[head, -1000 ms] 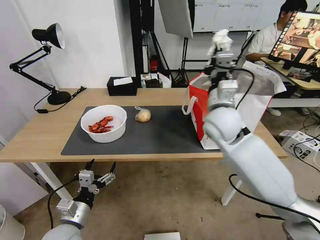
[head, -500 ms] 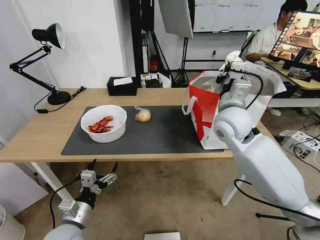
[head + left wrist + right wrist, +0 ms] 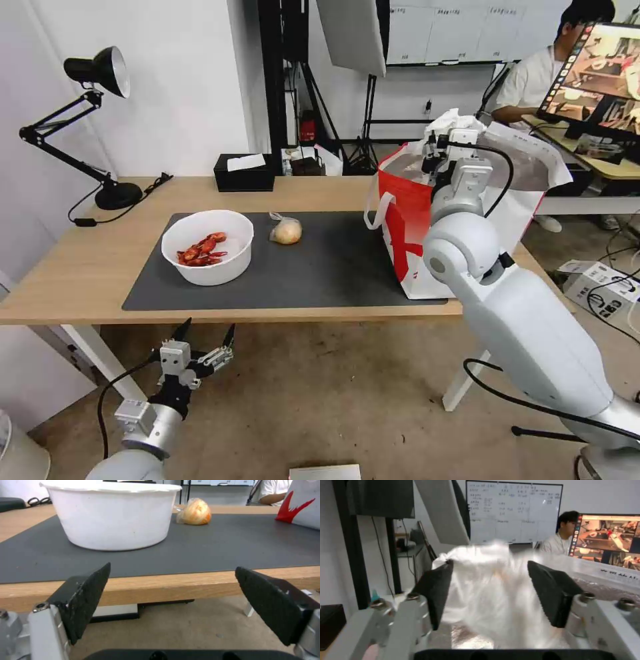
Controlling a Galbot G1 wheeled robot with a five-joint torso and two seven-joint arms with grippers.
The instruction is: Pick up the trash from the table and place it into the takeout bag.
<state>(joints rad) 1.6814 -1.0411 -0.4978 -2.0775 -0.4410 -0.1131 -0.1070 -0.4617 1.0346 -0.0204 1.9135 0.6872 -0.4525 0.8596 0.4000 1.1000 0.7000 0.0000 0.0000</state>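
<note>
Above the takeout bag (image 3: pixel 408 220), right gripper (image 3: pixel 488 593) raised, fingers spread beside crumpled tissue (image 3: pixel 493 592).

We see crumpled white tissue (image 3: pixel 493 590) only as motion-smeared blur between right gripper (image 3: pixel 490 580) pads; contact unclear. Our right arm hides part of takeout bag (image 3: pixel 407 220) mouth; interior contents unreadable. Bowl (image 3: pixel 110 515) rim cut by left wrist frame edge, shells inside hidden.
</note>
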